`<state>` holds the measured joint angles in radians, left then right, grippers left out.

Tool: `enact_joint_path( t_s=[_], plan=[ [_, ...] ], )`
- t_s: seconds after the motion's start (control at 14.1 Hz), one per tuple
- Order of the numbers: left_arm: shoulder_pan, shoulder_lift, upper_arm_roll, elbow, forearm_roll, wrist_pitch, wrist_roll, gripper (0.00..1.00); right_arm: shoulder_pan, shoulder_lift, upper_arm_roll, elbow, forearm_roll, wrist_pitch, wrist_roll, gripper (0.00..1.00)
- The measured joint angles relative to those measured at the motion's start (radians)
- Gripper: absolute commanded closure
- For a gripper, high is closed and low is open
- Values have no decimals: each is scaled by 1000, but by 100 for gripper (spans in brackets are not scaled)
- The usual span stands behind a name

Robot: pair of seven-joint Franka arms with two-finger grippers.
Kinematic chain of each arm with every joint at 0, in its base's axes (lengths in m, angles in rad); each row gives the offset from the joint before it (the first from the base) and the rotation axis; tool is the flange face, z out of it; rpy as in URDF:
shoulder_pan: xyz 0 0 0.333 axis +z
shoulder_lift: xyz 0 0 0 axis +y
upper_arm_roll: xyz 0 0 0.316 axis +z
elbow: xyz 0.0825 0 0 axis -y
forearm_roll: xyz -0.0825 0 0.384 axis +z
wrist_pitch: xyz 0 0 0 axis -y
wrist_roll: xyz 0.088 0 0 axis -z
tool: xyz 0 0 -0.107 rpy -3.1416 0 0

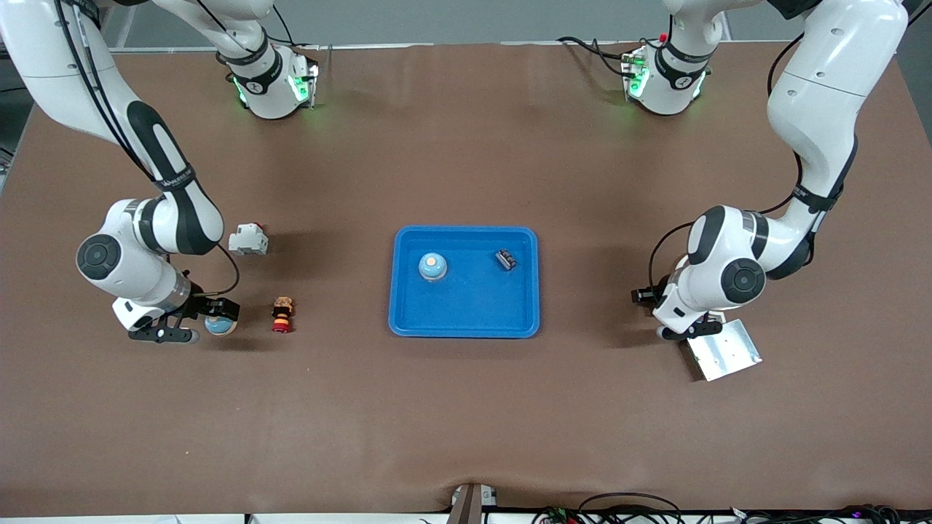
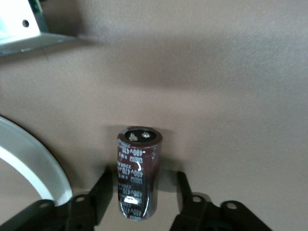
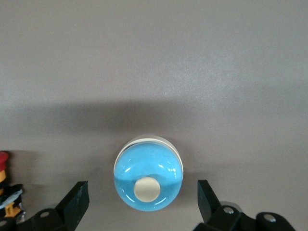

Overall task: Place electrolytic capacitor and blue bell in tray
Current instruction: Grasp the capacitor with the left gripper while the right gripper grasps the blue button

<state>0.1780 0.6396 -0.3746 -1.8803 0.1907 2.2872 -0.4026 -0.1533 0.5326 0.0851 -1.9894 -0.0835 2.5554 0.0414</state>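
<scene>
Left wrist view: left gripper (image 2: 144,195) is down at the tabletop with the electrolytic capacitor (image 2: 138,173) upright between its jaws. They're open, with a gap showing on one side. That's at the left arm's end of the tabletop, just beside the silver plate (image 1: 724,351). Close on the can's mid-body, squarely. It's tall and narrow, so I'd expect an off-centre pinch to tip it. Lift straight up before you swing to the tray (image 1: 408,320). Right gripper (image 3: 142,195) is open too, astride the blue bell (image 3: 148,180) at the right arm's end, near the red-and-yellow stacked piece (image 1: 282,314). Grip the dome low, since its glossy curve looks likely to squirt out. The tray, mid-tabletop, already holds another bell (image 1: 432,266) and a small dark part (image 1: 505,259), so set down on bare floor nearer the front camera.
</scene>
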Motion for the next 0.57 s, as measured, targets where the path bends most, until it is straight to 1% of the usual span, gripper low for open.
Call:
enact_joint_path(
  t_s=[0.14, 0.28, 0.35, 0.57],
  plan=[
    [0, 0, 0, 3, 0, 0, -1, 69, 0, 8, 0, 0, 0, 1, -1, 0],
    [0, 0, -1, 6, 0, -1, -1, 89, 0, 12, -1, 0, 0, 1, -4, 0],
    [0, -1, -1, 7, 0, -1, -2, 92, 0, 13, -1, 0, 0, 1, -5, 0],
    [0, -1, -1, 7, 0, -1, -3, 92, -1, 16, -2, 0, 0, 2, -6, 0]
  ],
)
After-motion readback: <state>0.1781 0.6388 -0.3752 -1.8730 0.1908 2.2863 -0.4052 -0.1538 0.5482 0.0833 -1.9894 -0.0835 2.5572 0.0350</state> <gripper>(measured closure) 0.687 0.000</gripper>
